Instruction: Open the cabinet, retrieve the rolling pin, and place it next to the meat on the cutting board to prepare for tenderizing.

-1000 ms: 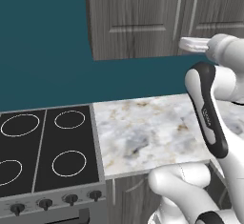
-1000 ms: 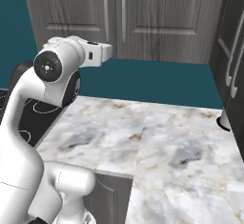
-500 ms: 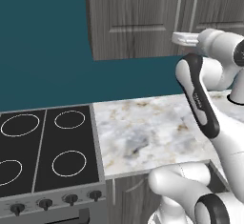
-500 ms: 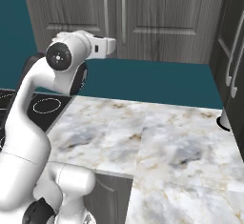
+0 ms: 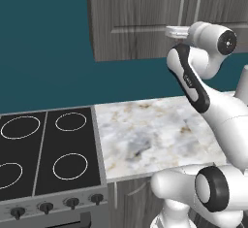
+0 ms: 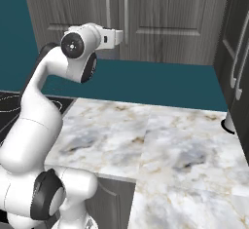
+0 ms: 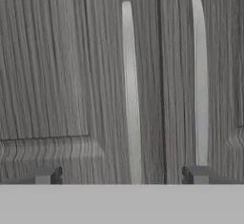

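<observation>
1. The marbled table is seen nearest, below the raised arm, with a black stove just beside it on the left.
2. Four ring burners are marked on the stove, and a row of knobs is set along its front edge.
3. The tool is held up at wall-cabinet height, well above the table, and is pointed at the cabinet.
4. The tool is released: its two dark fingertips are spread wide, with nothing between them.
5. In the hand view, the left handle is seen between the fingertips, and the right handle is lined up above the right fingertip.
6. No contact between tool and handles can be made out; the tool is seen just short of the doors.
7. Both cabinet doors are shut, with the seam running between the two silver handles.
8. A teal wall is seen behind the table, under the cabinet.
</observation>
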